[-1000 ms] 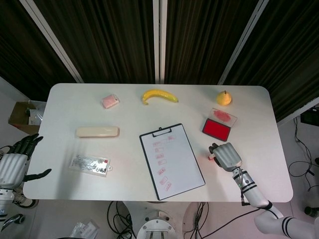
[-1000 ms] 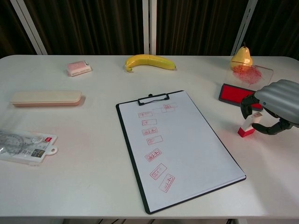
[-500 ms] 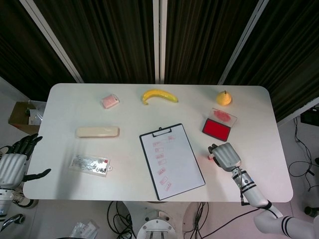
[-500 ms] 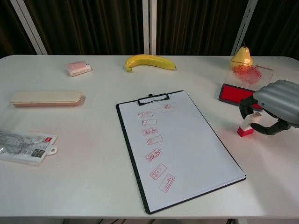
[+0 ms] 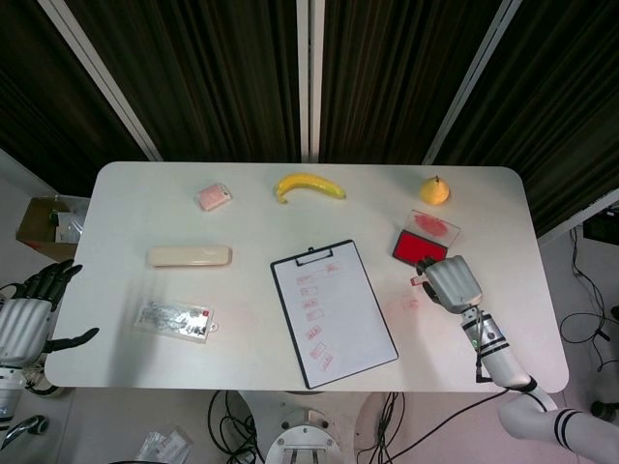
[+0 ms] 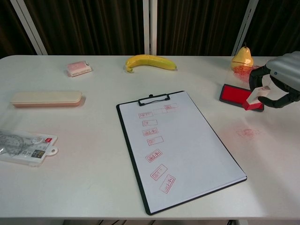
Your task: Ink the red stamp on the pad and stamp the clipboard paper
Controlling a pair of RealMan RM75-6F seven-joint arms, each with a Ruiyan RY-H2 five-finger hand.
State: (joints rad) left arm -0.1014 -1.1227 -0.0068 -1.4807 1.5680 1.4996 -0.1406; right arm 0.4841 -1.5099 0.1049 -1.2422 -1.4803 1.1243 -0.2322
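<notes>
The right hand (image 6: 276, 84) grips the red stamp (image 6: 255, 100) just above the near edge of the ink pad (image 6: 233, 95), so inking looks imminent, pressing on the clipboard paper (image 6: 180, 140) remains, and the left hand (image 5: 29, 314) hangs empty, fingers spread.

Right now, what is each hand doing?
Left hand: open, holding nothing, off the table's edge.
Right hand: holding the red stamp at the ink pad.

head: high, looking down | chest: low, nearer | shared: table (image 5: 126, 193)
</notes>
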